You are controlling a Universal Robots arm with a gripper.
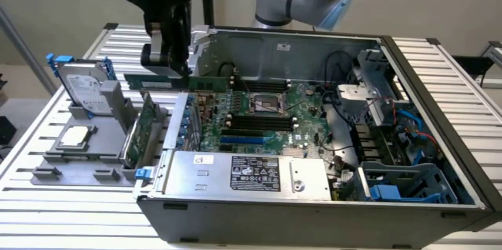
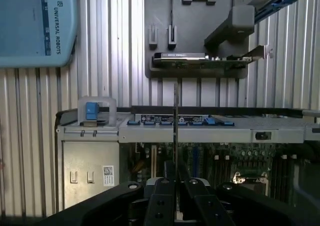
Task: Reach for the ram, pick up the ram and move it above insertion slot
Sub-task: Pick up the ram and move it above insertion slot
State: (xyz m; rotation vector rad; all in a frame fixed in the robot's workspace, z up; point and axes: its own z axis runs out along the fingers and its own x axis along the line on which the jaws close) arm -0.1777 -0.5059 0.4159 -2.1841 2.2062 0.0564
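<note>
My black gripper hangs over the far corner of the open computer case, on the exterior view's left, and is shut on the ram. The ram is a long thin green stick held level above the motherboard's far edge. The black memory slots lie lower down on the board, nearer the middle. In the wrist view the ram shows edge-on as a thin line running out from between my fingers, with the gripper clamped near its middle.
A grey fixture on the slatted table holds a hard drive, a processor chip and an upright green expansion card. The power supply fills the case's near side. Cables and a drive cage crowd the exterior view's right.
</note>
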